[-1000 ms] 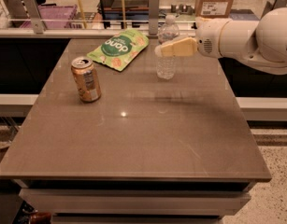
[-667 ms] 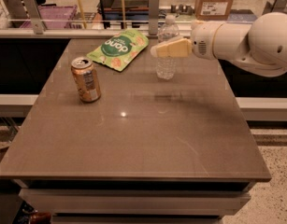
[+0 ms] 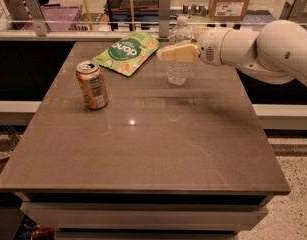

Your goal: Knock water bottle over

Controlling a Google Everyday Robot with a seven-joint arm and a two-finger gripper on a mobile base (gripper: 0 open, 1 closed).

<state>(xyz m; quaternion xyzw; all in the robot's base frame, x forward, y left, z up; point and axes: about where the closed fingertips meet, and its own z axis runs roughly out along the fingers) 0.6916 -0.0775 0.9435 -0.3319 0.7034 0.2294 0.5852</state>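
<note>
**Q:** Water bottle [image 3: 177, 73], where is it on the desk [image 3: 158, 149]?

**A:** Start at the left. An orange-gold drink can [image 3: 92, 85] stands upright on the left part of the brown desk, its top opened. Behind it and to the right, a green snack pouch [image 3: 125, 53] lies flat near the far edge. Just right of the pouch stands the water bottle, upright, clear and ribbed, with a white cap. It is close to the far edge, a little right of the middle, and well apart from the can.

**Q:** And where is the gripper [image 3: 162, 54]?

**A:** It reaches in from the right at the height of the bottle's middle and crosses in front of it, hiding that part. Its pale fingers [image 3: 180, 53] point left and are spread wide apart, their tips just past the bottle's left side, above the pouch's edge. Whether they touch the bottle cannot be told. The white arm [image 3: 273, 49] stretches away to the right edge.
</note>
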